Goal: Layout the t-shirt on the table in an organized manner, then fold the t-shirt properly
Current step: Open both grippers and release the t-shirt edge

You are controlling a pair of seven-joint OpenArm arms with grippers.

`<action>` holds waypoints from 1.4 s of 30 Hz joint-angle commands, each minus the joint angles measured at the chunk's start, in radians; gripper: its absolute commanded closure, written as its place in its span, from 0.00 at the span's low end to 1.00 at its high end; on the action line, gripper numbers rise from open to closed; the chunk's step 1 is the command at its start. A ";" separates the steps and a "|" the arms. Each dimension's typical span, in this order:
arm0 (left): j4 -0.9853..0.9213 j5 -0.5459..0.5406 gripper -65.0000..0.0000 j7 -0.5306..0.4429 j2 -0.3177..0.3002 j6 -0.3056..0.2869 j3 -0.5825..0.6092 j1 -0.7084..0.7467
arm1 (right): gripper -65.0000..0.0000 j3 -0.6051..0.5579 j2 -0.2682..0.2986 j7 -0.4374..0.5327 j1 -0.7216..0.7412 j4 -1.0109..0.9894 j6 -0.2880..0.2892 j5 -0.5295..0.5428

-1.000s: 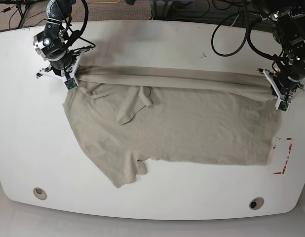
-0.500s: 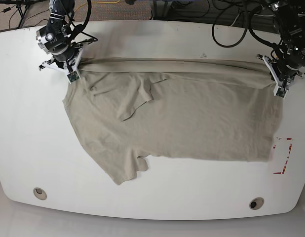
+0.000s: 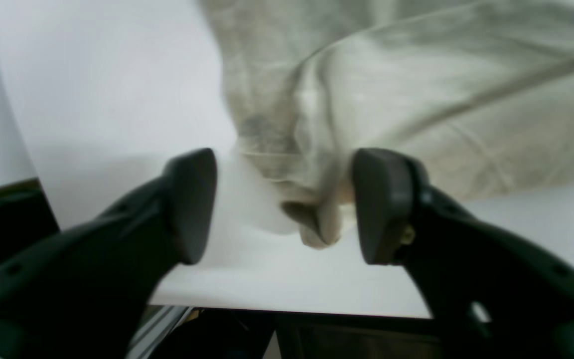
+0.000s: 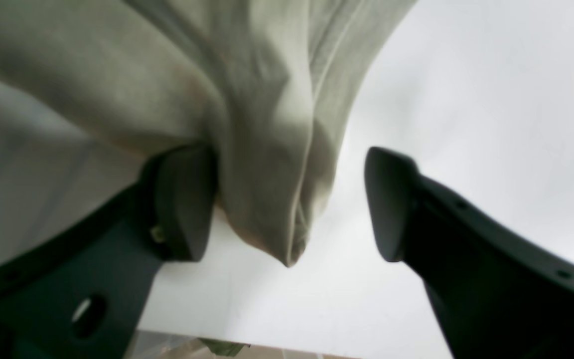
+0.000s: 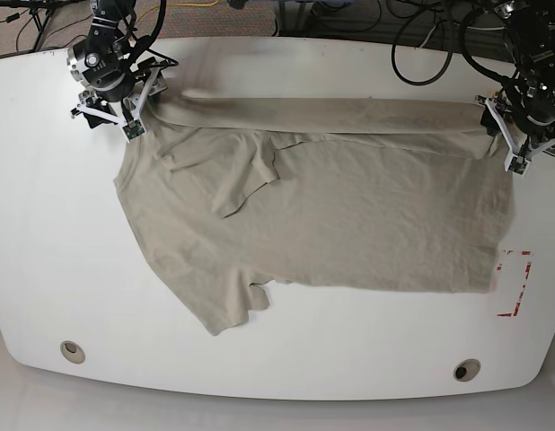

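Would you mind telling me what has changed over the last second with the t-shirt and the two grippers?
Both grippers, left gripper and right gripper, drew the t-shirt far edge toward the table back, then opened and let it go. The near sleeve slid slightly toward the back, and the red-tape mark stayed put.

Black cables are seen beyond the far edge, lying on a brown carpeted floor; a yellow cable is also seen there.
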 commanded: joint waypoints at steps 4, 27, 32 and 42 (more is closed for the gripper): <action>0.019 -0.014 0.38 -0.007 -0.058 0.002 -0.006 -0.006 | 0.32 0.004 0.015 0.015 -0.010 0.047 -0.005 0.015; 0.016 -0.012 0.38 -0.007 -0.097 0.002 -0.216 -0.204 | 0.41 0.051 -0.043 0.004 0.168 0.052 -0.005 0.055; 0.015 -0.011 0.38 -0.003 -0.034 0.002 -0.278 -0.262 | 0.41 0.050 -0.060 -0.069 0.197 0.052 -0.005 0.071; -0.090 -0.012 0.37 0.157 0.009 0.002 -0.285 -0.316 | 0.41 0.045 -0.128 -0.075 0.207 0.050 -0.005 0.069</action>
